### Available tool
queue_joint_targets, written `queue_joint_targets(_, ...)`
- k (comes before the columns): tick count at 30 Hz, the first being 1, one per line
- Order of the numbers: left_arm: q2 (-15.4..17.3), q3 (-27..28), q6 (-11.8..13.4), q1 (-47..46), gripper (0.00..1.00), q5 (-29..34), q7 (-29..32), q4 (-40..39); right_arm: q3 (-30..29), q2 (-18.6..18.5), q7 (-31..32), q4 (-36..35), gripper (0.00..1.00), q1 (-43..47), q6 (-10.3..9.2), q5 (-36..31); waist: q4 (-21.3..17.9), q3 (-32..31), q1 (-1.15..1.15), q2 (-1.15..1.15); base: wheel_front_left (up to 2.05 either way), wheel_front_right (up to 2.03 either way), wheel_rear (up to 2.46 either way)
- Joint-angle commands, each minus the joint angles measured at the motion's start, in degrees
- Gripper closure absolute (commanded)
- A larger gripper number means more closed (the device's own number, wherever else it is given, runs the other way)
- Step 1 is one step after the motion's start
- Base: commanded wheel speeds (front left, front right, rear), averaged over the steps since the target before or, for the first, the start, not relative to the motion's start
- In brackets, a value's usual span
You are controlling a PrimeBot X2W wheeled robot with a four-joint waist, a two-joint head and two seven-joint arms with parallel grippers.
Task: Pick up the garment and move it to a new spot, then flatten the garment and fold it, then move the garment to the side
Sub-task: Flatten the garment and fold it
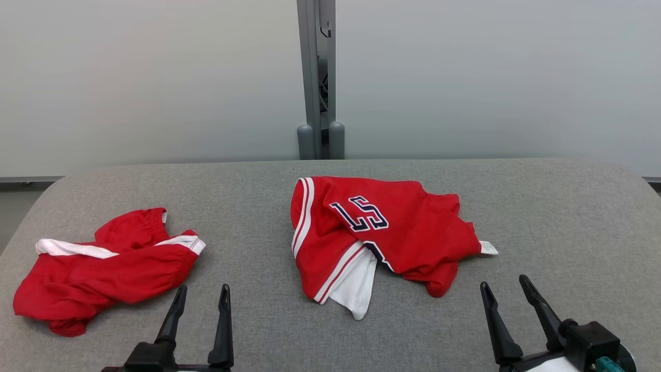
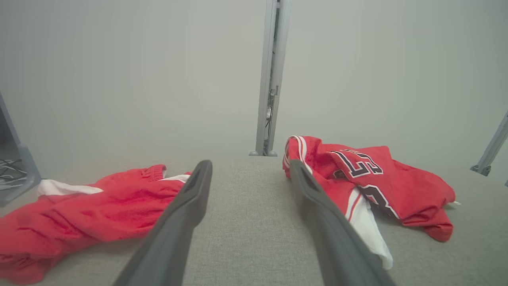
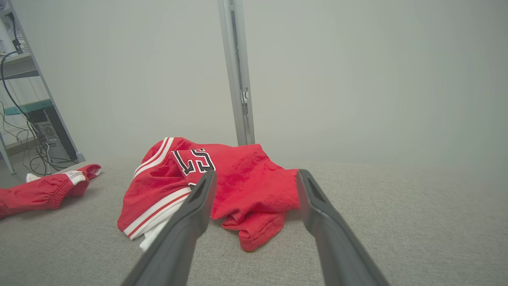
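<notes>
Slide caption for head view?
Red jersey centred on table, second red garment at left; left gripper and right gripper, jaws open, touch neither.

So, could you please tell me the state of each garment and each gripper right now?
numbered jersey: crumpled, not folded, white underside poking out at the near edge
red shorts: rumpled in a heap, apart from the jersey
left gripper: open, empty, touching no cloth
right gripper: open, empty, touching no cloth

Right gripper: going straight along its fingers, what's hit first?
Can't be told: the red jersey's crumpled end shows ahead of the open right gripper, but depth is unclear, so it could be the jersey, the grey table or something beyond them.
</notes>
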Motion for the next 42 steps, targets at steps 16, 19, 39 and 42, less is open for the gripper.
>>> queue_joint_targets(16,0.24,1.65,0.48,1.49,0.0,4.86,-0.04,-0.41,0.88,-0.31,0.04,-0.55,0.0,1.88,-0.03,-0.9,-0.74,-0.2,0.0,0.0,0.0,0.0,0.0)
queue_joint_targets(19,0.23,1.44,0.67,1.5,0.0,4.86,-0.04,0.06,0.69,-0.31,0.04,-0.54,0.0,1.67,-0.04,-1.0,-0.93,-0.36,0.0,0.0,0.0,0.0,0.0)
queue_joint_targets(39,0.25,-9.86,-6.92,-7.95,0.0,-10.54,-0.04,21.93,3.93,-0.31,0.05,-0.25,0.0,0.25,-0.03,-1.07,-3.89,1.97,0.0,0.0,0.0,0.0,0.0)
queue_joint_targets(42,0.25,-12.31,-7.43,-11.77,0.0,-14.05,0.09,25.53,4.69,-0.32,0.04,-0.29,0.0,-0.71,-0.04,-1.02,-5.25,3.56,0.0,0.0,0.0,0.0,0.0)
